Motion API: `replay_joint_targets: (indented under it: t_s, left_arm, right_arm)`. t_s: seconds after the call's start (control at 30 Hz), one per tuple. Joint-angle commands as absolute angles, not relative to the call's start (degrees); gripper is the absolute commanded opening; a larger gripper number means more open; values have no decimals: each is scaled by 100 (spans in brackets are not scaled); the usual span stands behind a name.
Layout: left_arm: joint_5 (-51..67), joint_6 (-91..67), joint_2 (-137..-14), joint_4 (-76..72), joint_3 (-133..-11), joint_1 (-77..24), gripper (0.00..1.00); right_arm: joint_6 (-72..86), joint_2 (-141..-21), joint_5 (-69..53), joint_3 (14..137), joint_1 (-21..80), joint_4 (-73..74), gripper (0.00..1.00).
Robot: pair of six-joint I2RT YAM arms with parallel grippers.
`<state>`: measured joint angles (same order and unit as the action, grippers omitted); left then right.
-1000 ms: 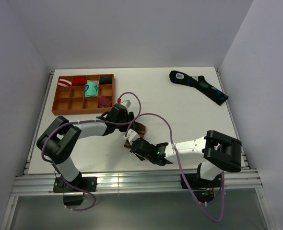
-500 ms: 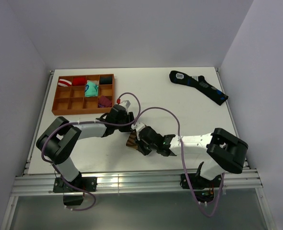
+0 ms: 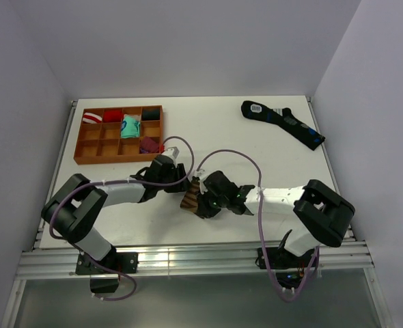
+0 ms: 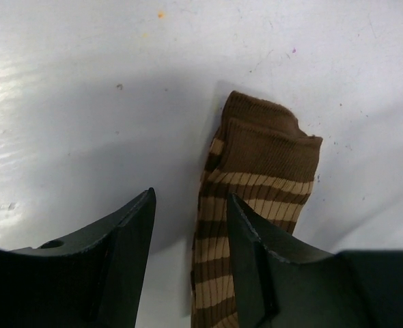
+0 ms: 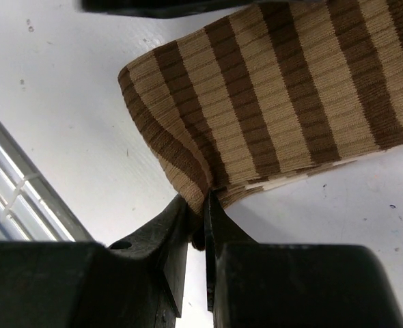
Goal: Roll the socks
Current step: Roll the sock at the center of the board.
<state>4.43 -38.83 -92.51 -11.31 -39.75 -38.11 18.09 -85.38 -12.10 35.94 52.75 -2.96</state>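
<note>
A brown and tan striped sock lies folded on the white table between my two grippers. In the left wrist view its brown cuff end points away, and my left gripper is open, one finger beside the sock and one over it. My right gripper is shut on the sock's folded edge, pinching the striped fabric. A dark blue patterned sock lies flat at the table's far right.
An orange compartment tray at the far left holds several rolled socks. The table's front edge with its metal rail runs just below the arms. Cables loop over both arms.
My right gripper has turned while holding the sock's end, staying almost in place. The left arm has shifted slightly left.
</note>
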Motion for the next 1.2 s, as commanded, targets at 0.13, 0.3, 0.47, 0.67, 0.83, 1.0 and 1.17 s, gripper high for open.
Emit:
replay_joint_targets:
  t_s: [0.13, 0.3, 0.47, 0.67, 0.83, 1.0, 1.17]
  left_arm:
    - [26, -4017, -8465, -1731, -3289, -3797, 54]
    - [26, -4052, -7929, -2327, -2831, -3849, 55]
    - [-614, -3824, -7550, -2584, -2523, -4200, 57]
    - [-1160, -3796, -7331, -3180, -2163, -4816, 60]
    - [-1213, -3665, -7225, -3770, -1750, -4834, 60]
    - [-1160, -3393, -7286, -4708, -1390, -4957, 62]
    - [-1090, -3235, -7567, -5202, -1248, -5176, 63]
  right_arm:
    - [2065, -8850, -2152, 3577, 4826, -395, 11]
    - [2364, -9000, -2810, 3437, 4544, -658, 10]
    - [2767, -9149, -3654, 3305, 3974, -949, 10]
    - [3242, -9413, -4657, 3191, 3534, -1388, 9]
    - [3733, -9755, -5202, 3050, 3191, -1922, 9]
    - [4043, -9861, -5519, 2830, 2971, -2347, 9]
    - [4105, -9870, -5529, 2821, 2813, -2233, 9]
